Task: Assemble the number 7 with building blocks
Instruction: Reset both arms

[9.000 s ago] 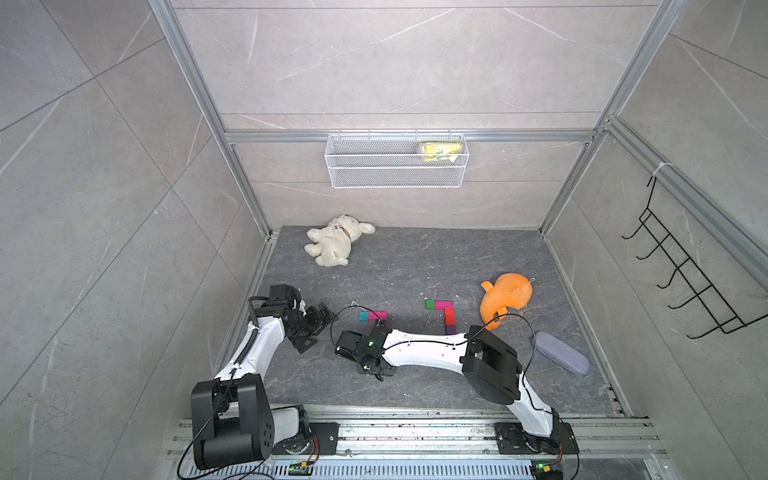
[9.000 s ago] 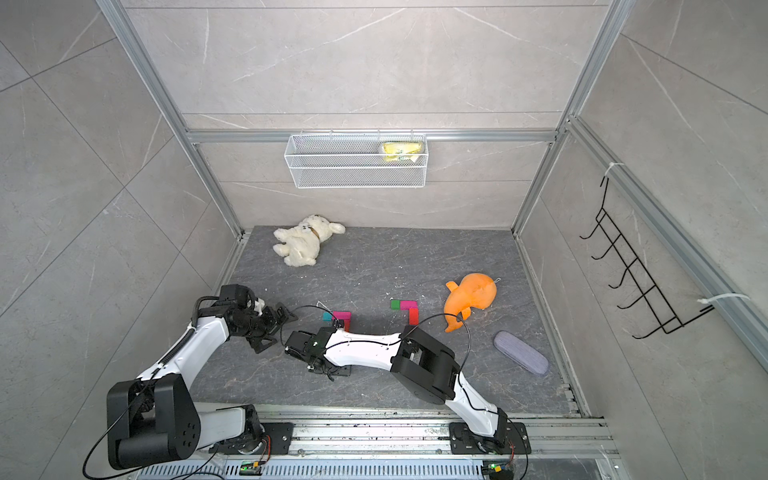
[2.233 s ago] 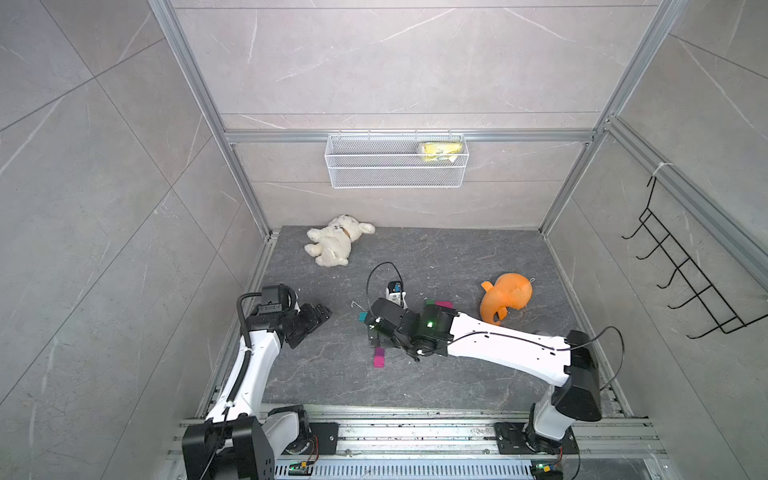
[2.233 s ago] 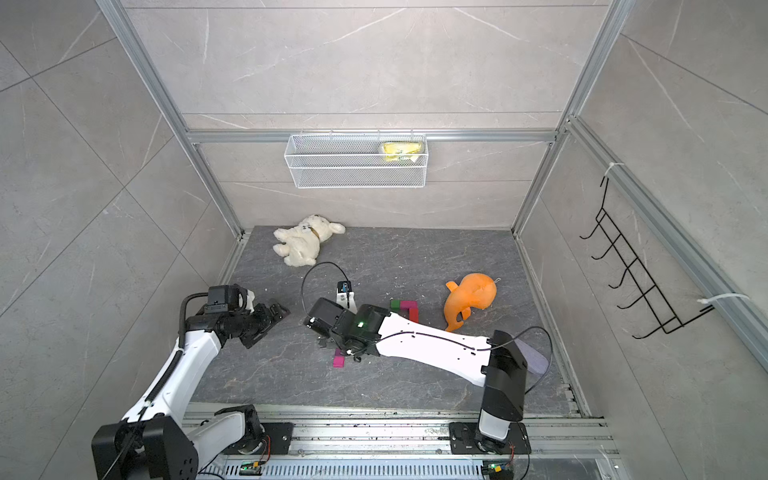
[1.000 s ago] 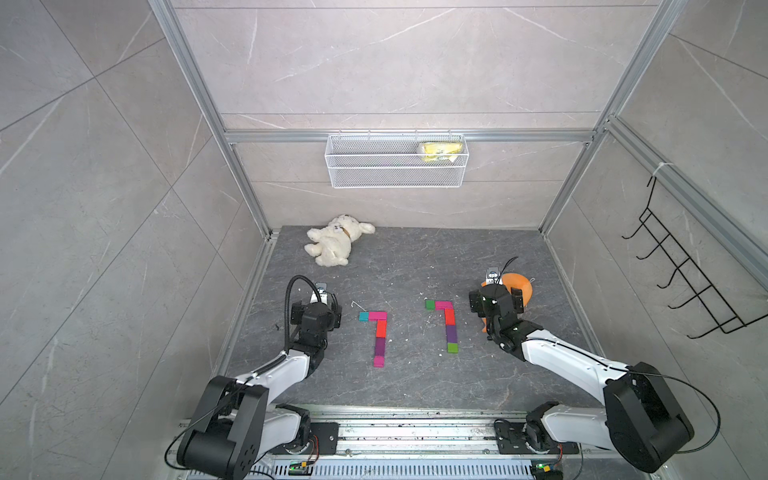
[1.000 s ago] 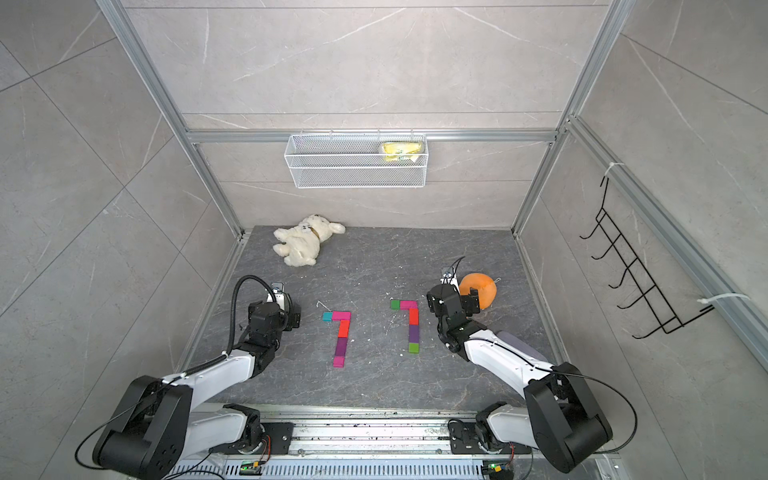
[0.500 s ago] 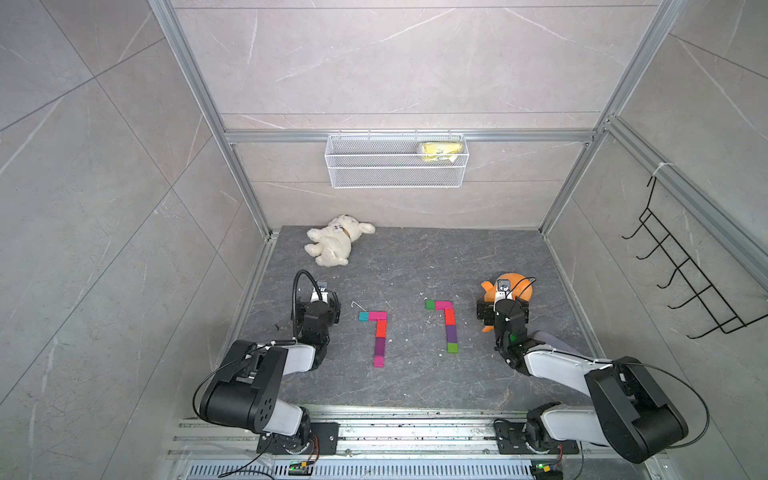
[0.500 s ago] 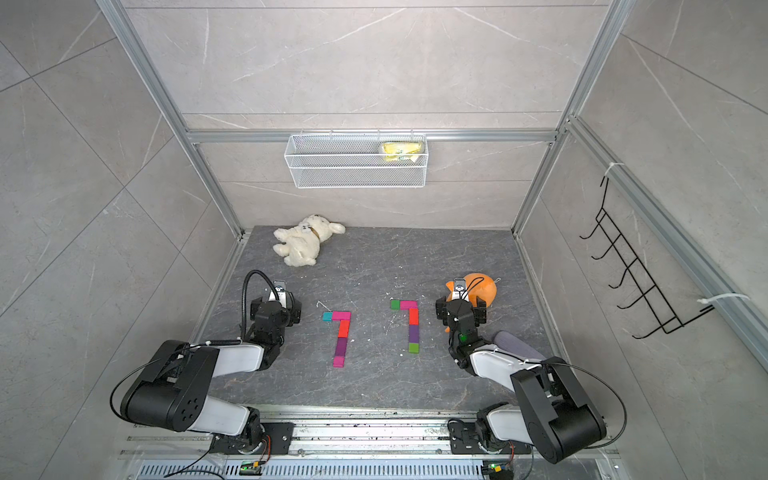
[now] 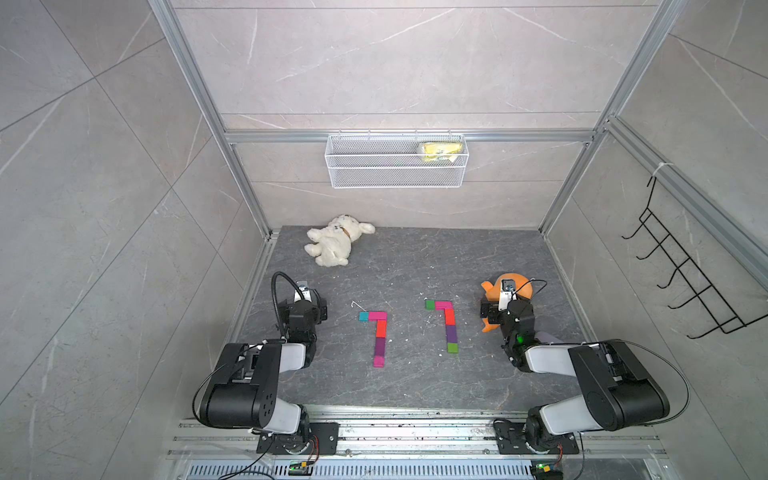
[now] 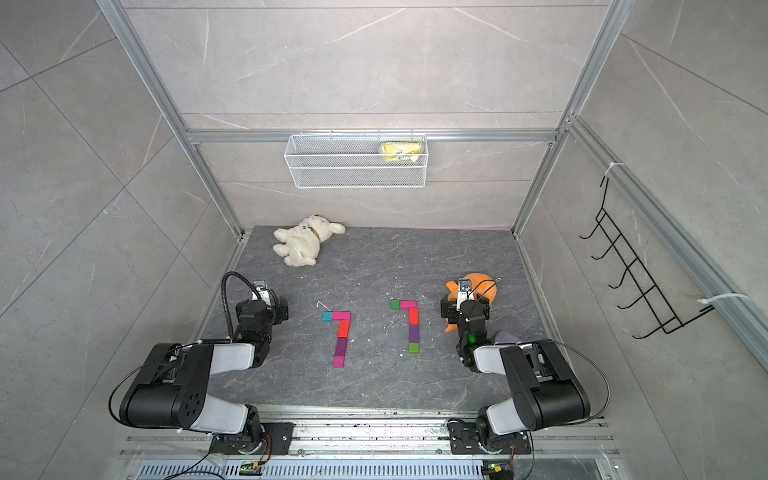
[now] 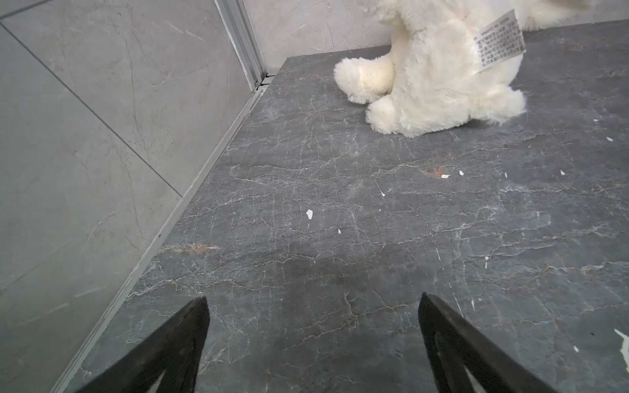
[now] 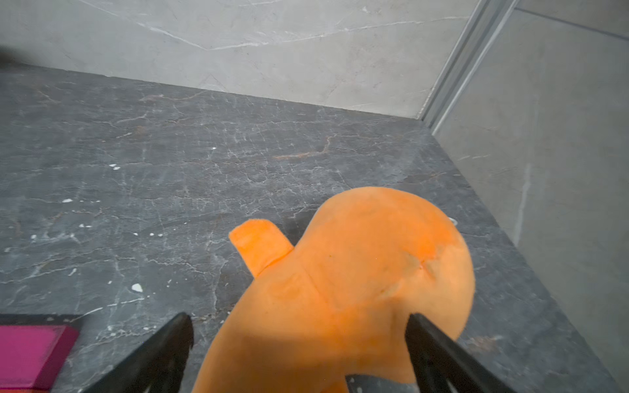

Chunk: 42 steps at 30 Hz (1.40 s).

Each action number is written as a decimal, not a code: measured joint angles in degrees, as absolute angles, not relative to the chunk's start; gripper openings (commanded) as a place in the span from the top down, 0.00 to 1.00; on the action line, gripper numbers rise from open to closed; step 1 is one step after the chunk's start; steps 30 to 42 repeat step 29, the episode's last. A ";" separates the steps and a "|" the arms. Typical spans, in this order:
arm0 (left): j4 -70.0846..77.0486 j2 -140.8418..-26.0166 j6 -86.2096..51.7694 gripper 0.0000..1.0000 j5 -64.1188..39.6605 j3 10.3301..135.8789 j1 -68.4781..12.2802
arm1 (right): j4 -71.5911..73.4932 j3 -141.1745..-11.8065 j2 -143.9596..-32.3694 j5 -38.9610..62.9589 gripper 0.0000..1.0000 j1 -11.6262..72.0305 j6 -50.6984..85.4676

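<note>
Two figures of the number 7 made of building blocks lie flat on the dark floor in both top views. The left number 7 (image 9: 379,336) (image 10: 341,337) starts with a teal square. The right number 7 (image 9: 448,324) (image 10: 412,325) starts and ends with green squares. My left gripper (image 9: 304,308) (image 11: 313,301) rests left of the figures, open over bare floor. My right gripper (image 9: 505,308) (image 12: 297,318) rests right of them, open, with the orange plush toy (image 12: 357,279) lying between its spread fingers. A magenta block (image 12: 30,354) shows at the edge of the right wrist view.
A white plush dog (image 9: 334,245) (image 11: 439,71) lies at the back left. The orange plush (image 9: 494,289) sits by the right gripper. A grey case (image 10: 505,336) peeks from under the right arm. A wire basket (image 9: 397,164) and hook rack (image 9: 685,286) hang on the walls.
Both arms have drawn back and folded toward the front rail, one on each side of the figures. The grippers stayed open. The blocks have not moved over the last second.
</note>
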<state>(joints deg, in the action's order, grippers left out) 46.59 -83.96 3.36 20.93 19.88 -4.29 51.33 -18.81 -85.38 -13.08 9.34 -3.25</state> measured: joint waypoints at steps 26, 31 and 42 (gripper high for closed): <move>48.45 -86.41 0.14 0.00 12.82 18.85 -0.23 | 54.70 -18.83 -87.55 -4.21 0.00 7.42 -2.39; 48.47 -86.41 0.14 0.00 12.80 18.85 -0.23 | 55.20 -18.83 -87.55 -4.01 0.00 7.42 -2.39; 48.47 -86.41 0.14 0.00 12.80 18.85 -0.23 | 55.20 -18.83 -87.55 -4.01 0.00 7.42 -2.39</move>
